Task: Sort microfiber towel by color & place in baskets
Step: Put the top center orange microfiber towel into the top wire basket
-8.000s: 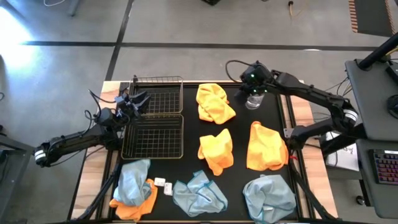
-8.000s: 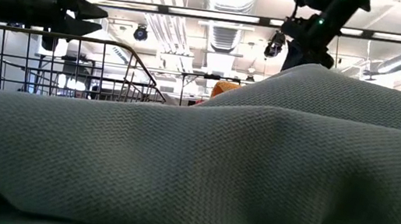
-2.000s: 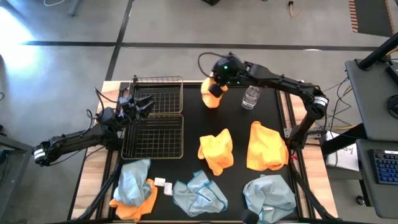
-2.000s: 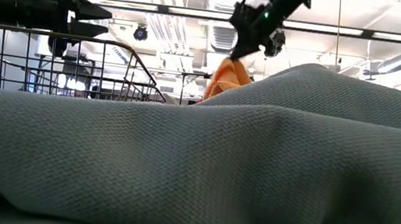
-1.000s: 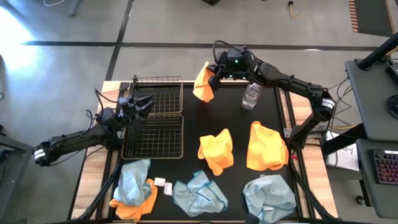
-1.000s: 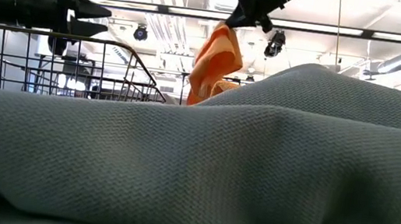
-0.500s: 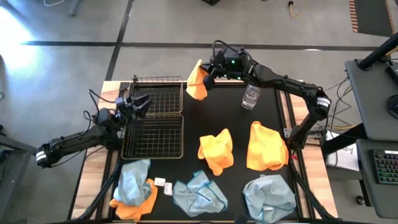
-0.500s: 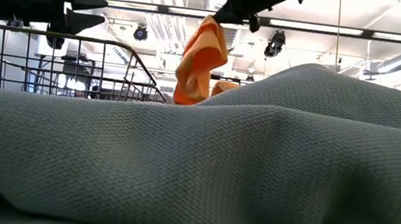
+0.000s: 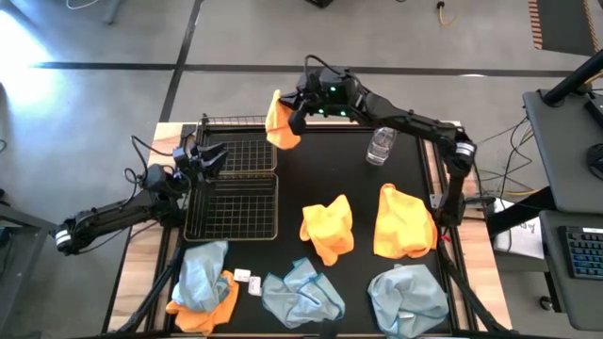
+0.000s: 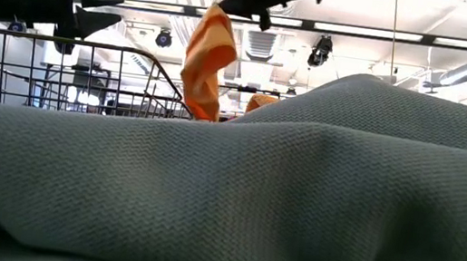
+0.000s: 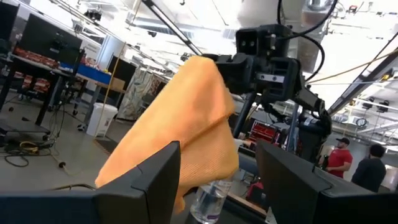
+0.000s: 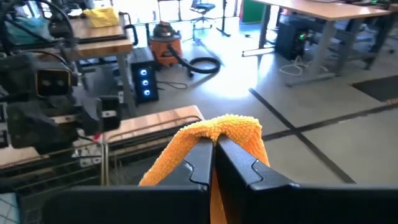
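My right gripper (image 9: 294, 111) is shut on an orange-yellow towel (image 9: 280, 123) in the air at the right rim of the far black wire basket (image 9: 240, 147); the towel also shows in the low view (image 10: 204, 58) and the left wrist view (image 11: 180, 130). My left gripper (image 9: 209, 153) is open and empty over the left side of the two baskets, the near one (image 9: 231, 207) beside it. Two orange-yellow towels (image 9: 327, 226) (image 9: 402, 221) lie mid-table. Pale blue-grey towels (image 9: 300, 292) (image 9: 407, 297) (image 9: 203, 273) lie along the near edge. My right gripper pinches a bunched fold at the towel's top (image 12: 219, 129) between its two shut fingers (image 12: 198, 163). The towel hangs slack below the fingers (image 10: 201, 80), lifted clear of the table and the basket.
A clear plastic bottle (image 9: 381, 146) stands at the far right of the black mat. A small white object (image 9: 247, 279) lies near the front towels. One orange-yellow towel (image 9: 203, 313) lies under the front left blue-grey one. A blue-grey towel fills the low view's foreground (image 10: 250, 206).
My right gripper has carried the orange-yellow towel toward the table's left edge, from beside the bottle to the far basket's right rim. The towel stays lifted and hangs slack. My left gripper has kept open and nearly still.
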Motion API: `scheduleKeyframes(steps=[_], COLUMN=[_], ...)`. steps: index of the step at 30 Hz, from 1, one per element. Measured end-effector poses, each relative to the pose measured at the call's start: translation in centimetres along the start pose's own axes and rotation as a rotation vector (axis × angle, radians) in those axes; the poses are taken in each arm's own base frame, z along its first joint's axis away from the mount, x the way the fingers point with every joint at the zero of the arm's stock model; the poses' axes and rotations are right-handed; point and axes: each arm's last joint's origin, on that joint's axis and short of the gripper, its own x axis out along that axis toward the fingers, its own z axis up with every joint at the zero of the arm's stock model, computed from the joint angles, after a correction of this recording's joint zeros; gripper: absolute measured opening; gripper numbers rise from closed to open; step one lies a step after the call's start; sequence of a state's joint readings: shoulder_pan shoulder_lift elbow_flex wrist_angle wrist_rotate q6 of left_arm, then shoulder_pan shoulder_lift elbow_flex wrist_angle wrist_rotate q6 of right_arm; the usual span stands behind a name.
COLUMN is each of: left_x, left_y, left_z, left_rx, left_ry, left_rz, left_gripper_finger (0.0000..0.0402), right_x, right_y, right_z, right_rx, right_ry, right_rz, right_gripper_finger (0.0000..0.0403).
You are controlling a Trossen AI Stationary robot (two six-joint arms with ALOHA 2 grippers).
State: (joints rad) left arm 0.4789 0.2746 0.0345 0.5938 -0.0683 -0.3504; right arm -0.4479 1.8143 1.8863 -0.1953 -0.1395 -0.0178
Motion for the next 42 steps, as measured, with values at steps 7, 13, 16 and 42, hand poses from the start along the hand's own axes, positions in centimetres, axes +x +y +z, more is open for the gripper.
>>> scheduleKeyframes(steps=[7,13,16,42], left_x=[-0.1,-0.1,-0.1,-0.2], left_y=[0.0,-0.1,-0.1,-0.2], left_z=[0.1,0.1,0.2,0.2], left_rx=[0.000,0.000,0.000,0.000], left_ry=[-0.006,-0.009,-0.012,-0.006], left_rz=[-0.006,-0.007,-0.008,-0.042], left_gripper_finger=[0.0194,0.0194,0.0194,0.0194], right_x=[2.9,5.2,6.2,8.0], right_y=[0.3,0.9,1.4,2.8], right_z=[1.1,1.9,1.8,-2.2], right_rx=[-0.009,-0.015,0.002,-0.051], right_ry=[-0.008,-0.042,-0.070,0.151], right_rz=[0.014,0.039,0.102,0.178], right_gripper_finger=[0.0009,0.0009,0.0009,0.0051])
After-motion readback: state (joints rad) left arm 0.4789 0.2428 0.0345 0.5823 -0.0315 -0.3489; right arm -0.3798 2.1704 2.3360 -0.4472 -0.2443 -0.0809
